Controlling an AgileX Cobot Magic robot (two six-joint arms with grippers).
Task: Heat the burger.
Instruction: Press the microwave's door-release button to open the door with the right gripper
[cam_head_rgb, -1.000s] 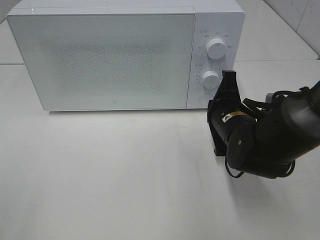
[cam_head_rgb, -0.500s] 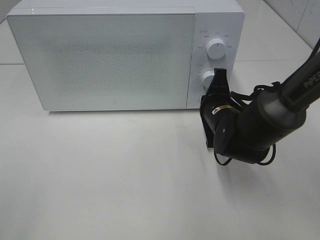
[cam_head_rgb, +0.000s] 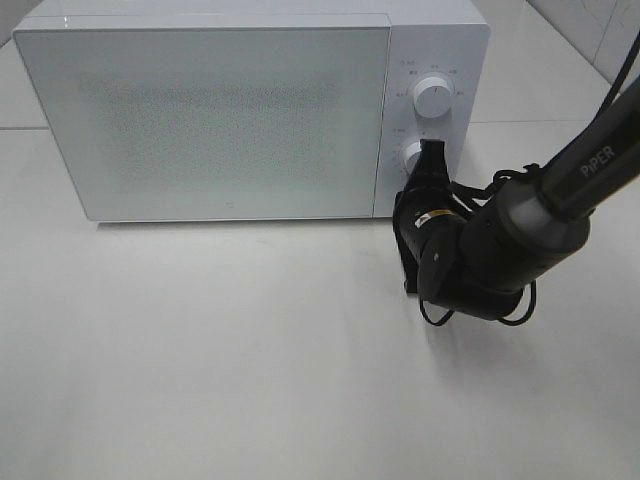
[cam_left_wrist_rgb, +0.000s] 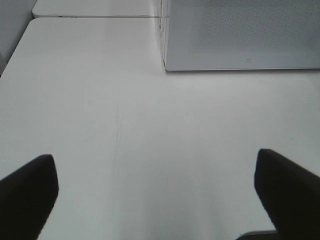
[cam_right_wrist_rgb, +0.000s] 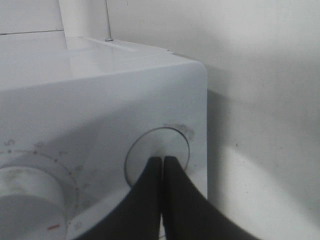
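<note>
Right pincer (cam_right_wrist_rgb: 161, 161) is fully closed, its two dark fingers pressed flat together with nothing between them. The joined tips rest on the one round button (cam_right_wrist_rgb: 145, 150) at the lower end of the microwave's (cam_head_rgb: 200, 110) control panel.

Left pincer (cam_left_wrist_rgb: 155, 165) is spread as wide as it goes and holds nothing. It hangs over bare bench (cam_head_rgb: 200, 360), near a front corner of the microwave, and does not show in the high view.

Counted: one microwave, one door (cam_head_rgb: 230, 60), two white knobs, one button and two pincers. Only one arm (cam_head_rgb: 500, 240) shows in the high view. The upper knob (cam_head_rgb: 433, 96) sits above the lower knob (cam_head_rgb: 411, 156), and the closed pincer partly covers the lower one in the high view.

No view shows the burger. The door is closed and its speckled panel cannot be seen through, so I cannot tell where it is or how it looks.

White letters on the arm read "PiPER" (cam_head_rgb: 600, 158). Small marks ring both knobs, and a tiny mark sits at the door's lower edge; all are too small to read.
</note>
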